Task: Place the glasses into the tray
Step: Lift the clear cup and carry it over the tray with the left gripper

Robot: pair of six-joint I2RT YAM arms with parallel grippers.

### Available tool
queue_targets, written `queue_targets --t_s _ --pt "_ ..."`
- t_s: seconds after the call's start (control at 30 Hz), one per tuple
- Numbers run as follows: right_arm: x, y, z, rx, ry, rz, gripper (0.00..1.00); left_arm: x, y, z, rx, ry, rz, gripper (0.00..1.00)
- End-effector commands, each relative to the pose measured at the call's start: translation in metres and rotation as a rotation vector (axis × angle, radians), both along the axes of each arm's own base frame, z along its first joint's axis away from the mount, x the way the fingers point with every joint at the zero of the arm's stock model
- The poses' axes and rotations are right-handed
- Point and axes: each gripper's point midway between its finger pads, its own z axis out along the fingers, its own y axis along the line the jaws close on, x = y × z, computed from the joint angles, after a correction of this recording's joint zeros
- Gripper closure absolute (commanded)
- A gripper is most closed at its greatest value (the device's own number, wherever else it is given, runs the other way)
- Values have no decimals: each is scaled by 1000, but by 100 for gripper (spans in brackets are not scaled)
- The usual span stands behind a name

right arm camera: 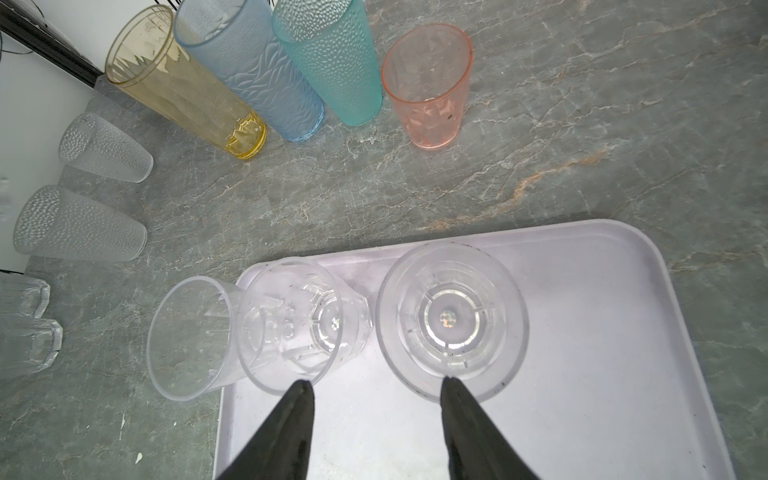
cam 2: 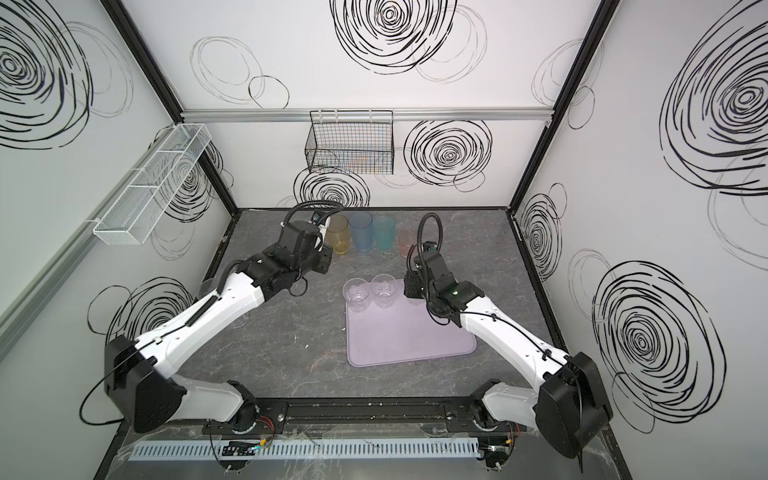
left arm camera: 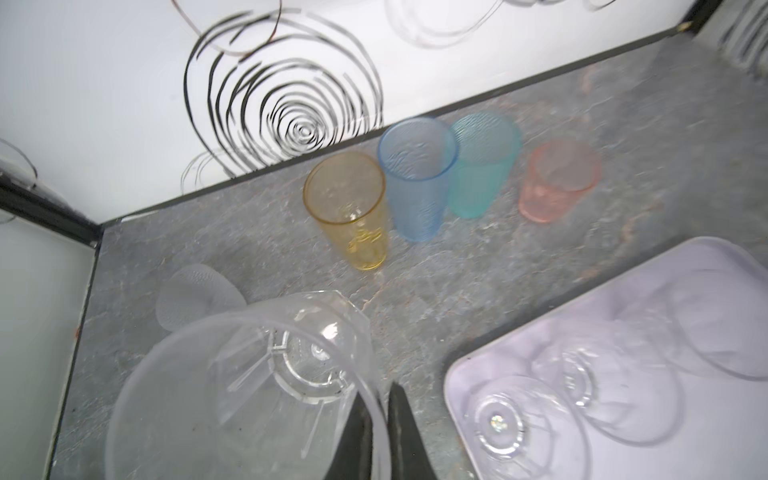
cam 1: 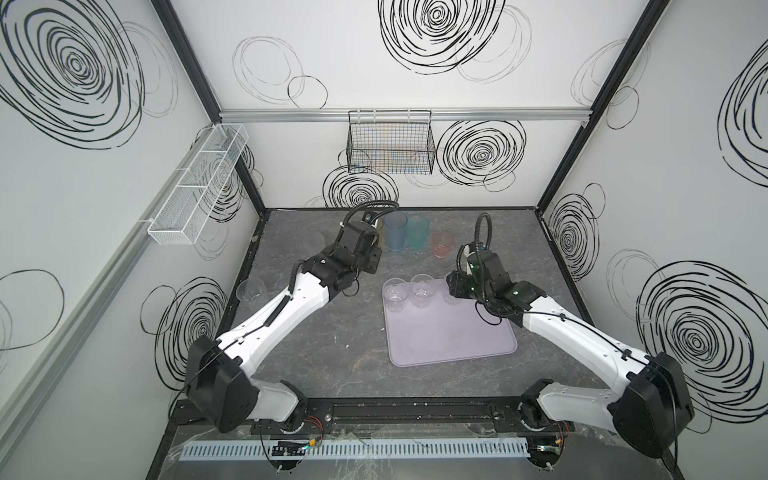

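the lift-and-carry step was judged to be in hand: the left gripper (left arm camera: 381, 397), left of centre in both top views, was pinched shut on the rim of a clear glass (left arm camera: 249, 382). a carry rightward to a free spot on the tray (cam 1: 457, 336), centre-right, seemed called for. three clear glasses (right arm camera: 451, 324) were contained along its upper edge. the right gripper (right arm camera: 378, 382) was held half spread above them, empty. the tinted glasses (cam 1: 417, 232) were stood on the table (cam 1: 332, 332) at upper centre.

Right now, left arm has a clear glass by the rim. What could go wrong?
1. The left fingers pinch only the rim of the held glass; it may swing or slip.
2. The right fingers stand open over three clear glasses on the tray; setting down there could clash.
3. Amber, blue and teal glasses stand packed; a pick may topple neighbours.
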Motion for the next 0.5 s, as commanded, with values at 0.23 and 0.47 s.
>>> queue_targets --t_s 0.23,0.47 --pt "-16 -33 14 6 -30 -43 49 -118 -108 -41 -92 167 -312 92" --pt "-25 -41 0 -5 0 -54 50 -152 -155 -84 -86 256 -436 92"
